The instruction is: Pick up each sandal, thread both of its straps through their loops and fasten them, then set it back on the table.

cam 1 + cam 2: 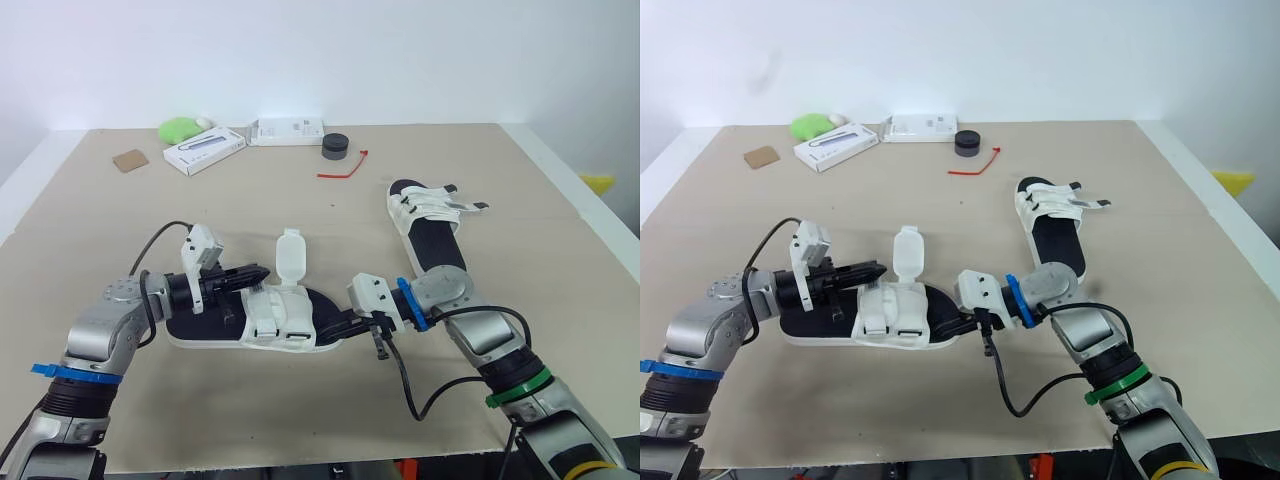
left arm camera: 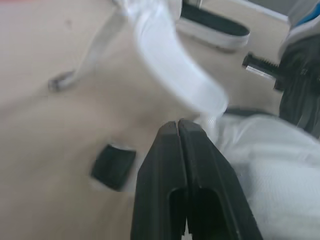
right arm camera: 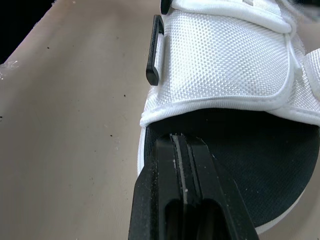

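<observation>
Locate the near sandal sole-down at the middle of the counter, between the two grippers. Note one white strap standing upright off its far side, the rest of the white upper folded across the black footbed. Read the left gripper at the base of that upright strap, jaws closed; confirm in the left wrist view: both fingers pressed together, nothing caught between them, tips just short of the raised strap. Read the right gripper at the sandal's right end, jaws closed likewise; confirm in the right wrist view: fingers together over the footbed, just before the mesh of the white upper and a black loop on its side, a detail too small to make out from the head. Contact between right fingertips and footbed: cannot tell. Find the second sandal farther back and to the right, sole-down, strap ends sticking out sideways, near end beside the right forearm. Along the far edge of the counter, well apart from both sandals: green object, long white box, flat white box, black round item, red tie, brown square. Open surface between that row and the near sandal, left of the left arm, and between the second sandal and the right edge; near edge close under both forearms.
</observation>
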